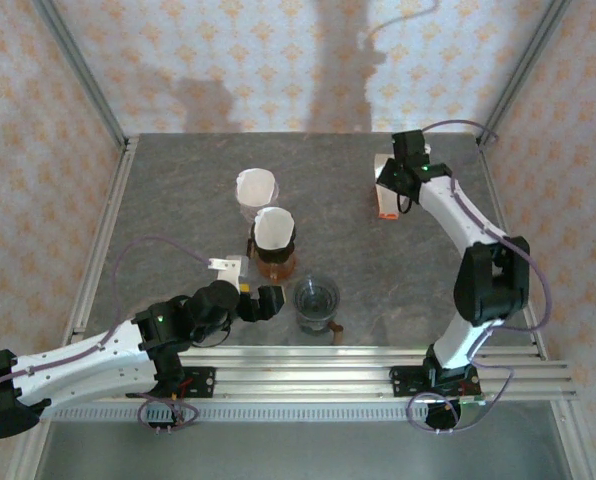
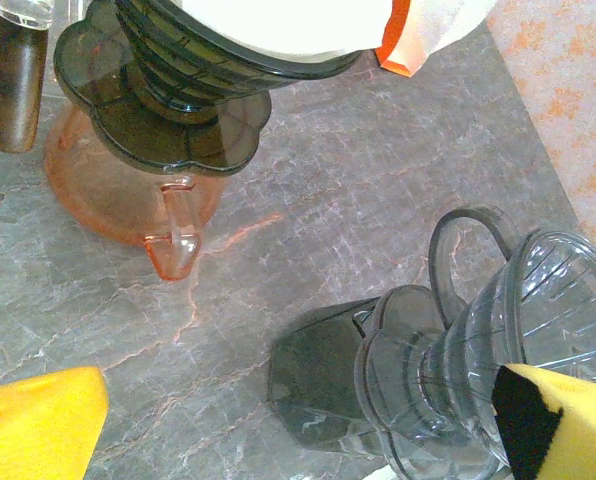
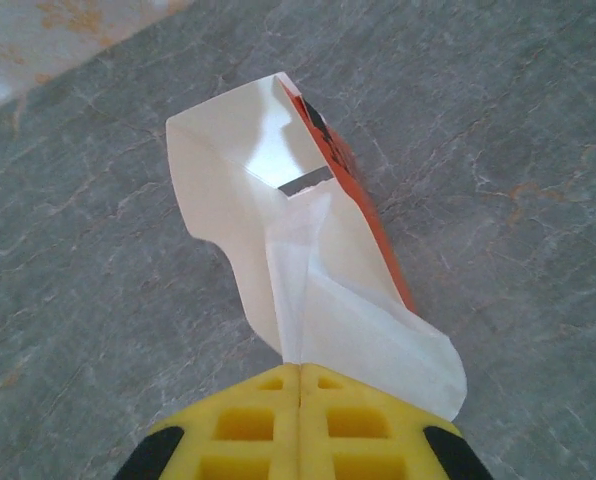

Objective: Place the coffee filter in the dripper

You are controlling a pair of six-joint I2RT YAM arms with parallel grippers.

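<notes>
Thin, creased white paper filter (image 3: 313,290) pinched in the closed right tool (image 3: 298,378), against an orange pack (image 3: 366,215) far right on the grey veined surface (image 3: 518,150), clear ribbed conical dripper (image 1: 316,298) near front, left tool (image 1: 252,288) spread wide beside it

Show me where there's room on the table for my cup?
Bare table lies left of the row of drippers, and between that row and the filter pack. The middle is crowded: drippers and the left gripper sit close.
</notes>
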